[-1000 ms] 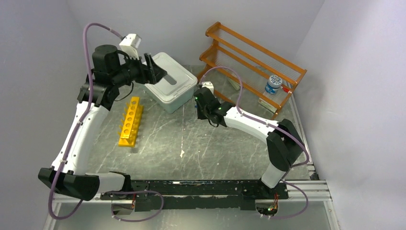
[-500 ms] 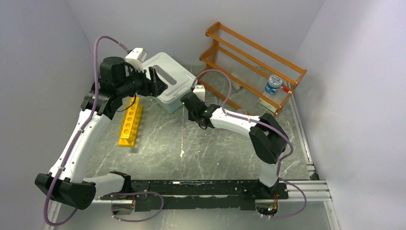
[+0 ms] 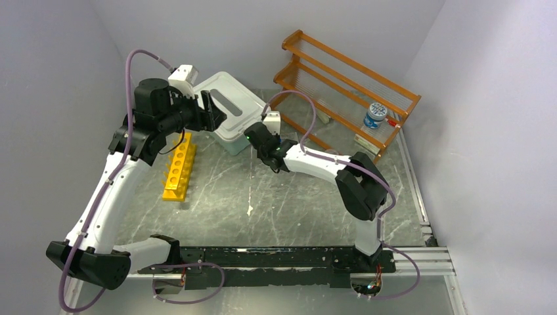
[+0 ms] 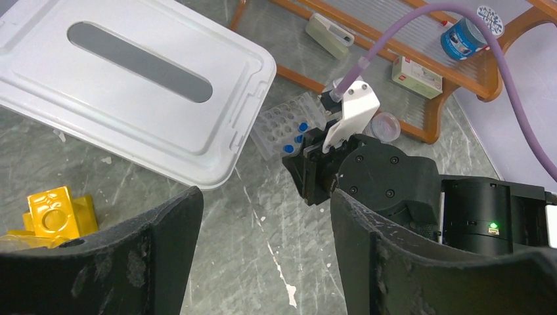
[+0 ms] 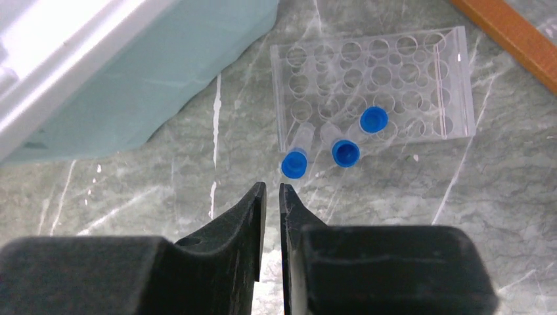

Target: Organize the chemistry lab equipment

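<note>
Hovering right gripper [image 5: 272,187]: fingers drawn almost together with only a thin slit between them and nothing in it; it hangs low over the table [image 3: 263,197].
Nearest to it: three blue-capped vials [image 5: 345,149], just past the fingertips and not touching them.
Vials' seat: they lean at the near left part of a clear holed tray [image 5: 371,88]; the closest cap juts over the tray's edge, and I cannot tell whether each tube sits in a hole.
Beside the tray: a white-lidded bin [image 4: 131,85] with a pale green body, to the tray's left in the right wrist view, near it but apart.
Left gripper [image 4: 265,197]: fingers spread wide and holding nothing; it is raised by the bin's near left corner and looks down on the bin lid, the tray and the right wrist.
Yellow test-tube rack [image 3: 179,164]: flat on the table left of the bin, under the left arm, holes facing up.
Far right: an orange shelf [image 3: 348,69] at the back, with a small jar [image 4: 463,39] with a blue label on its lower tier and a small box [image 4: 417,72] on the table beneath it, well apart from both grippers.
</note>
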Tool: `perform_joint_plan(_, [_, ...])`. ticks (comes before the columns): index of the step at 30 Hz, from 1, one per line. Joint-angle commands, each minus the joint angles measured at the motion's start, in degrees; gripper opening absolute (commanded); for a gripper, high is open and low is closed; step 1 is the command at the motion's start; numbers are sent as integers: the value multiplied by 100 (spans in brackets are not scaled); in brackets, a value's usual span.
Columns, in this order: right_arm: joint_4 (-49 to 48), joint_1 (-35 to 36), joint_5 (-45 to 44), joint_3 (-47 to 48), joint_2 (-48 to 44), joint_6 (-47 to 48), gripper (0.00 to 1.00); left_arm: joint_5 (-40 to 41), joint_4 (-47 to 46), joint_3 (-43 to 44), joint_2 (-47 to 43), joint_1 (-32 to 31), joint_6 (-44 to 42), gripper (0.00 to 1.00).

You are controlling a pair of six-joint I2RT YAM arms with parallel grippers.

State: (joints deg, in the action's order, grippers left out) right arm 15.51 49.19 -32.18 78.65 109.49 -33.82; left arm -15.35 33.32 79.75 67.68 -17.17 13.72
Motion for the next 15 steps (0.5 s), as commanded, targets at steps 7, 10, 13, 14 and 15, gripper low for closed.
perform_joint_plan(7, [89,-67,-436,361,315,43,16,173,45,-38,-80,-41,-84,75])
perform_joint_plan(10, [66,-67,-383,375,331,96,16,173,43,-32,-75,-41,-85,75])
perform_joint_plan(13, [-29,-74,-254,300,268,161,16,188,43,-42,-71,-41,-89,75])
perform_joint_plan(14, [-40,-76,-231,286,256,177,16,190,43,-46,-69,-41,-88,75])
perform_joint_plan(15, [-18,-76,-227,290,247,168,17,191,44,-46,-65,-41,-89,75])
